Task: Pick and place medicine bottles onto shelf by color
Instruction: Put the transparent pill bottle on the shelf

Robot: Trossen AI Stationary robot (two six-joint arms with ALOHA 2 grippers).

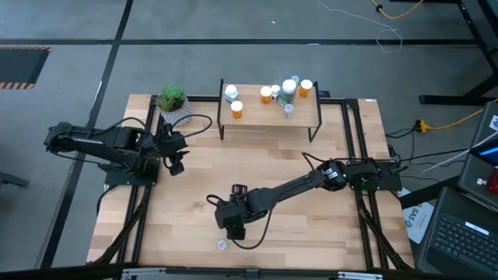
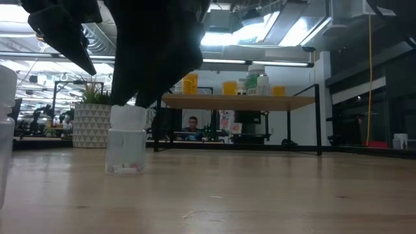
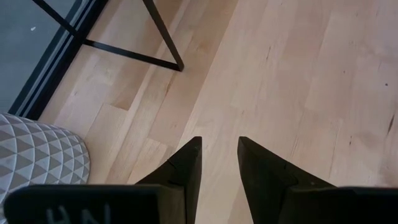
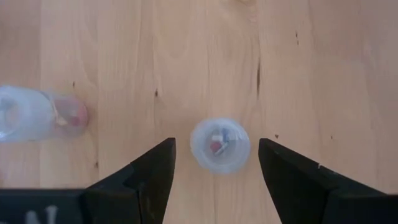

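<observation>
A small clear bottle (image 4: 219,145) stands upright on the table (image 1: 311,233), its white cap (image 2: 127,116) up. My right gripper (image 4: 216,152) hangs open just above it near the table's front middle (image 1: 235,230), pointing steeply down, one finger on either side and apart from it. A second clear bottle (image 4: 37,118) stands close by (image 1: 222,244). The shelf (image 1: 268,117) at the far edge carries orange bottles (image 1: 267,94), a white one (image 1: 231,92) and a greenish one (image 1: 288,92). My left gripper (image 1: 176,163) waits at the left, open with nothing between its fingers (image 3: 219,149).
A green plant in a patterned white pot (image 1: 173,105) stands left of the shelf, close to my left gripper. The shelf's black legs (image 3: 165,37) stand beyond that gripper. Bare wood lies between the arms and the shelf.
</observation>
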